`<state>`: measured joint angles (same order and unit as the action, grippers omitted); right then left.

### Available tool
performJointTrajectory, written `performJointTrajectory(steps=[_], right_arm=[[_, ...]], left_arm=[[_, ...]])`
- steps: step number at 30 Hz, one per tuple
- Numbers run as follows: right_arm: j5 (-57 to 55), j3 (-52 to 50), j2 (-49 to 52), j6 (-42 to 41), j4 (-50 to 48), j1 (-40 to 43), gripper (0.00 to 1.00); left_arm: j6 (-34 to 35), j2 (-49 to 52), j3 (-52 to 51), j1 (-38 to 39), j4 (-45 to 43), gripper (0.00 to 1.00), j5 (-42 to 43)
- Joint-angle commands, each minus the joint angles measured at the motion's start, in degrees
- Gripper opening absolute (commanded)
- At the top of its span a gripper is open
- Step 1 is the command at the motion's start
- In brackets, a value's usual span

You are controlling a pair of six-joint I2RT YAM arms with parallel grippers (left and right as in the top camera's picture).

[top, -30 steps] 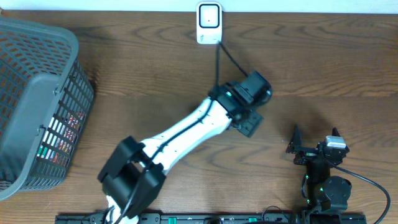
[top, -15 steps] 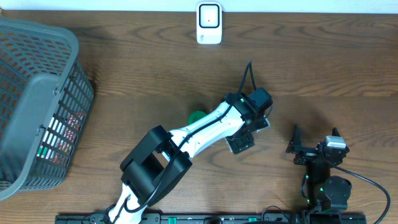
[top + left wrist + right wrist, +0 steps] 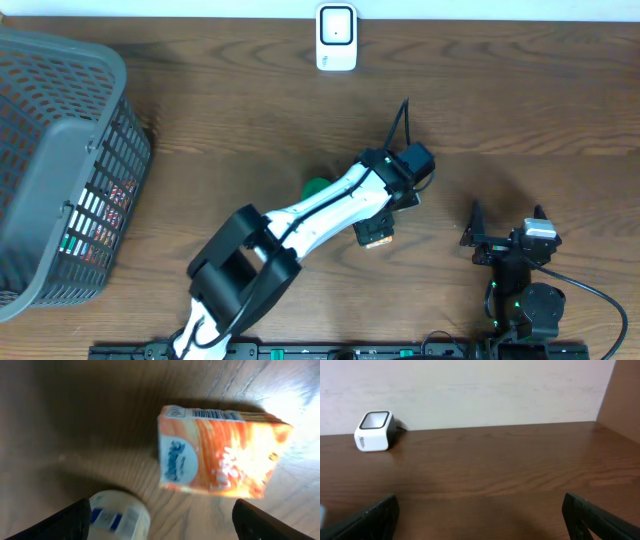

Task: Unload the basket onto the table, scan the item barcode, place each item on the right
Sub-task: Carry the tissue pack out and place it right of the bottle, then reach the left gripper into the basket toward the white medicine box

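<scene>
orange carton point(image 3: 220, 455) bears a barcode point(image 3: 210, 413) along one edge, blue logo point(image 3: 178, 460) unreadable.

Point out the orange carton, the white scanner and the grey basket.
orange carton point(image 3: 220, 455), left wrist view, middle of its broad orange face.
white scanner point(image 3: 336, 37), overhead view, middle of its top.
grey basket point(image 3: 50, 130), overhead view, on its mesh wall.
</scene>
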<state>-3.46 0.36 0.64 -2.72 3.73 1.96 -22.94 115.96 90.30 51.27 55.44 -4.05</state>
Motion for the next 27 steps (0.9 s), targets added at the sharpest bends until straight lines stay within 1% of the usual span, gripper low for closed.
performJointTrajectory(steps=[1,4,7,9,10,11,13,14,15,16,19,20,22,23,27], right_arm=[[-0.5,0.0,-0.2,0.5,0.2,-0.5,0.99],[-0.5,0.0,-0.2,0.5,0.2,-0.5,0.99],[-0.5,0.0,-0.2,0.5,0.2,-0.5,0.99],[-0.5,0.0,-0.2,0.5,0.2,-0.5,0.99],[-0.5,0.0,-0.2,0.5,0.2,-0.5,0.99],[-0.5,0.0,-0.2,0.5,0.2,-0.5,0.99],[-0.5,0.0,-0.2,0.5,0.2,-0.5,0.99],[-0.5,0.0,-0.2,0.5,0.2,-0.5,0.99],[-0.5,0.0,-0.2,0.5,0.2,-0.5,0.99],[-0.5,0.0,-0.2,0.5,0.2,-0.5,0.99],[-0.5,0.0,-0.2,0.5,0.2,-0.5,0.99],[-0.5,0.0,-0.2,0.4,0.2,-0.5,0.99],[-0.5,0.0,-0.2,0.4,0.2,-0.5,0.99],[-0.5,0.0,-0.2,0.5,0.2,-0.5,0.99],[-0.5,0.0,-0.2,0.5,0.2,-0.5,0.99]], left_arm=[[-0.3,-10.6,0.6,-0.1,0.7,0.89,2.5],[-0.3,-18.7,0.7,-0.1,1.1,0.89,4.7],[-0.3,-27.8,0.7,-0.4,1.1,0.89,4.2],[0.8,-33.3,0.7,-1.3,0.9,0.89,1.6],[2.5,-36.5,0.7,-2.3,0.8,0.9,-1.3],[4.0,-39.8,0.7,-3.8,0.9,0.9,-4.0],[7.8,-45.7,0.7,-7.9,0.9,0.93,-8.8],[9.7,-48.5,0.7,-10.8,0.9,0.96,-10.7],[12.7,-52.1,0.7,-15.4,0.9,0.99,-12.7],[14.9,-54.4,0.7,-18.9,0.9,1.0,-13.7],[22.3,-60.4,0.7,-31.1,0.6,0.98,-13.8],[24.6,-61.6,0.7,-34.3,0.6,0.98,-13.9],[31.1,-64.4,0.7,-44.0,0.5,0.98,-13.9],[33.1,-65.0,0.7,-48.2,0.5,0.98,-13.8],[37.2,-64.6,0.7,-59.3,1.2,0.98,-13.3]])
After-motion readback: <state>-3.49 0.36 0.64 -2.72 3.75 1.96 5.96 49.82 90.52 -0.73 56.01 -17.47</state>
